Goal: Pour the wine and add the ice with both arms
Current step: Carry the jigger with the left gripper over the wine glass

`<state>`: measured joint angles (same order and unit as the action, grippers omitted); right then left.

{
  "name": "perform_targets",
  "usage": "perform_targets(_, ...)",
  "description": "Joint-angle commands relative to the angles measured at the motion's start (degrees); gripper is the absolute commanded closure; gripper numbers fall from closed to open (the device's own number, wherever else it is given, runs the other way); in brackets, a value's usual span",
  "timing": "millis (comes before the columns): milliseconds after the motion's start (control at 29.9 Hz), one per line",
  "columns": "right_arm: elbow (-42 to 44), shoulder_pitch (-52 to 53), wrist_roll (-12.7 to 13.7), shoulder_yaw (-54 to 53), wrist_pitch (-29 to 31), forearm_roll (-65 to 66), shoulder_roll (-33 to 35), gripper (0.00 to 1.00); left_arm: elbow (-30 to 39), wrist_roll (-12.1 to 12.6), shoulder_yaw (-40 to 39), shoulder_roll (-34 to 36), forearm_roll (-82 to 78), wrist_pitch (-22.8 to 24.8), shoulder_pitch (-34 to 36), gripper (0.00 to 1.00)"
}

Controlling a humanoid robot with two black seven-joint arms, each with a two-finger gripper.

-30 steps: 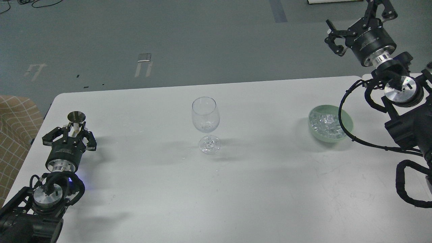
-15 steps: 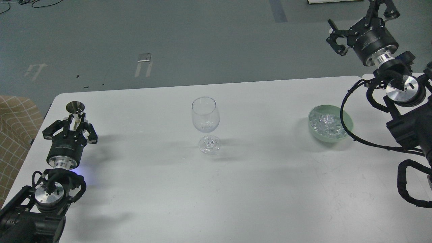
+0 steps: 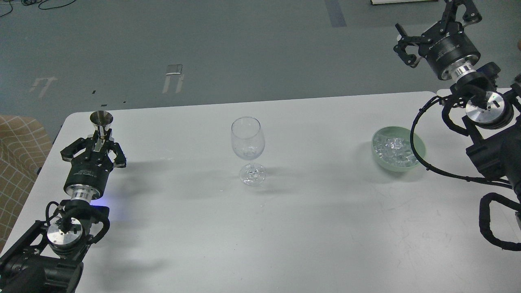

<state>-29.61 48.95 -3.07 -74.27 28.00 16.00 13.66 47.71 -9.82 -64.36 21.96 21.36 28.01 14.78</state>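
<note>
My left gripper (image 3: 97,145) is shut on a small steel jigger (image 3: 101,122) and holds it upright over the table's left end. The wine does not show; the jigger's inside is hidden. An empty clear wine glass (image 3: 248,142) stands upright mid-table, well to the right of the jigger. A pale green bowl (image 3: 419,143) at the right holds the ice (image 3: 392,148), several clear cubes. My right gripper (image 3: 429,22) is open and empty, raised beyond the table's far right corner, above and behind the bowl.
The white table (image 3: 285,228) has its far edge just behind the glass and jigger. A tan checked seat (image 3: 18,154) stands off the left edge. A black cable (image 3: 415,134) from my right arm loops over the bowl's right side.
My left gripper has moved forward and to the right with the jigger in it, which now stands higher in view. The right arm has barely moved. Glass and bowl are still.
</note>
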Motion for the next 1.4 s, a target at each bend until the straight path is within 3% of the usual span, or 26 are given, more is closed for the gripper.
perform_targets(0,-0.01,0.0,0.0,0.09,0.0,0.0,0.14,0.0,0.02,-0.11,0.38,0.1,0.0,-0.01,-0.19,0.77)
perform_targets(534,-0.01,-0.09,0.0,0.0,0.0,0.0,0.49,0.0,10.12,-0.46,0.11,1.95,-0.26,-0.01,-4.41,0.83)
perform_targets(768,-0.01,-0.18,-0.09,0.09,0.0,0.0,0.49,0.0,19.96,-0.72,-1.02,3.53,-0.96,-0.01,-10.47,0.84)
perform_targets(1036,0.08,-0.18,-0.09,0.0,0.0,0.0,0.14,0.0,23.13,-0.11,0.38,6.16,-1.67,-0.01,-10.83,0.85)
perform_targets(1136,0.16,-0.44,-0.09,-0.08,0.0,0.0,0.05,0.0,26.55,0.16,0.55,7.74,-1.67,-0.01,-10.65,0.99)
perform_targets(1370,0.16,-0.44,-0.09,-0.35,0.0,0.0,0.31,0.0,28.41,0.42,0.73,9.42,-1.67,-0.01,-9.95,1.0)
